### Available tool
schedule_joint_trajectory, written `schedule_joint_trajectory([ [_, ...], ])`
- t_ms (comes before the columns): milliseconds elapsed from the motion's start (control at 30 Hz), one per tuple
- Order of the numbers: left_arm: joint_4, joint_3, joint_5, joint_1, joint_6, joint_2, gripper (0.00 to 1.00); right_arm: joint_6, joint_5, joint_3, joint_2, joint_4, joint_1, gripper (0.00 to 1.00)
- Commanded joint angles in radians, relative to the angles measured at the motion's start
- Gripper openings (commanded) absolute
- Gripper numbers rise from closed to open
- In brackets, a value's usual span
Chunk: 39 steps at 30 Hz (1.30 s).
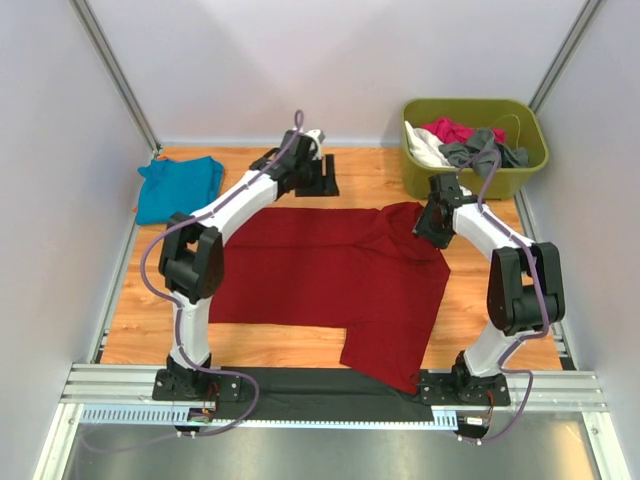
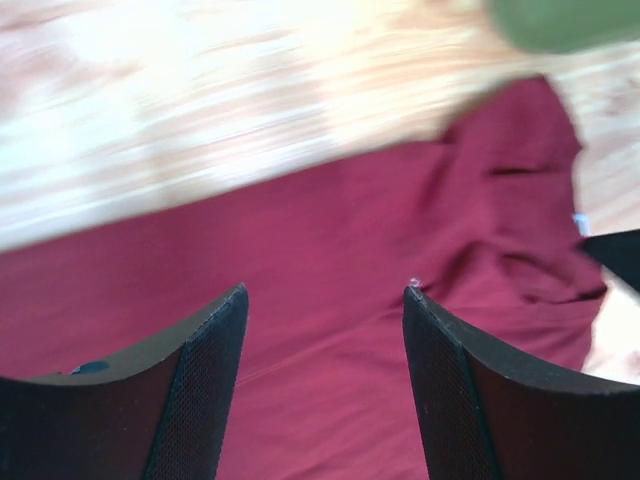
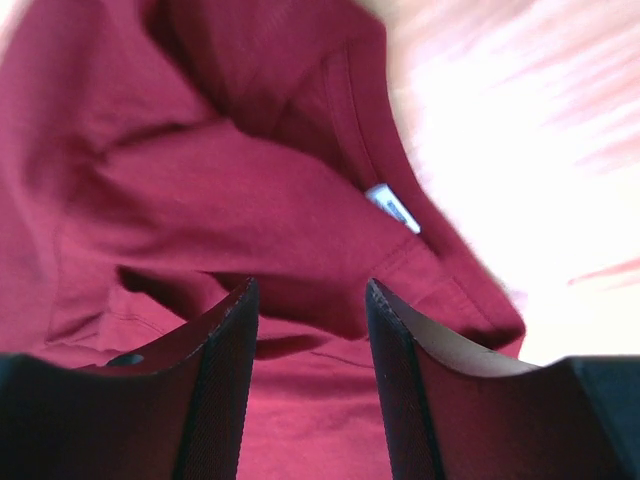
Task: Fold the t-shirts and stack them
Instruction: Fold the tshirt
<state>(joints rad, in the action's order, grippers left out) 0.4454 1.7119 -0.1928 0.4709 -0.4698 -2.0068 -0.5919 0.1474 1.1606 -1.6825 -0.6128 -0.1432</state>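
A large dark red t-shirt (image 1: 330,275) lies spread on the wooden table, its near part hanging over the front edge. Its collar end is bunched at the back right, with a small white label (image 3: 393,208). A teal-blue t-shirt (image 1: 178,186) lies folded at the back left. My left gripper (image 1: 318,180) is open and empty above the red shirt's (image 2: 350,300) back edge. My right gripper (image 1: 428,222) is open and empty just over the bunched collar (image 3: 250,180), its fingertips (image 3: 240,300) close to the cloth.
An olive-green bin (image 1: 474,147) at the back right holds pink, white and dark grey garments. White walls close in the left, back and right sides. A metal rail (image 1: 330,385) runs along the front edge by the arm bases.
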Motion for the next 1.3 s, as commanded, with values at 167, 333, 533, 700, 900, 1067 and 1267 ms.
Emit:
schedule_joint_trajectory([
  [167, 0.157, 0.158, 0.251, 0.254, -0.153, -0.047, 0.72, -0.115, -0.108, -0.074, 0.101, 0.001, 0.08, 0.49],
  [333, 0.151, 0.193, 0.433, 0.356, -0.168, -0.121, 0.75, -0.049, -0.088, -0.121, 0.17, 0.041, 0.117, 0.51],
  [533, 0.12, 0.342, 0.438, 0.416, -0.058, -0.289, 0.71, -0.06, -0.218, -0.199, 0.221, 0.129, 0.223, 0.48],
  [700, 0.012, 0.325, 0.397, 0.419, 0.051, -0.325, 0.64, -0.017, -0.235, -0.24, 0.294, 0.139, 0.244, 0.47],
  [900, -0.076, 0.293, 0.302, 0.419, 0.134, -0.34, 0.57, -0.006, -0.23, -0.263, 0.311, 0.154, 0.252, 0.48],
  [1067, -0.111, 0.293, 0.221, 0.422, 0.151, -0.366, 0.54, 0.0, -0.252, -0.257, 0.279, 0.163, 0.263, 0.47],
  [1267, -0.094, 0.316, 0.237, 0.422, 0.175, -0.397, 0.54, 0.001, -0.266, -0.254, 0.267, 0.171, 0.275, 0.46],
])
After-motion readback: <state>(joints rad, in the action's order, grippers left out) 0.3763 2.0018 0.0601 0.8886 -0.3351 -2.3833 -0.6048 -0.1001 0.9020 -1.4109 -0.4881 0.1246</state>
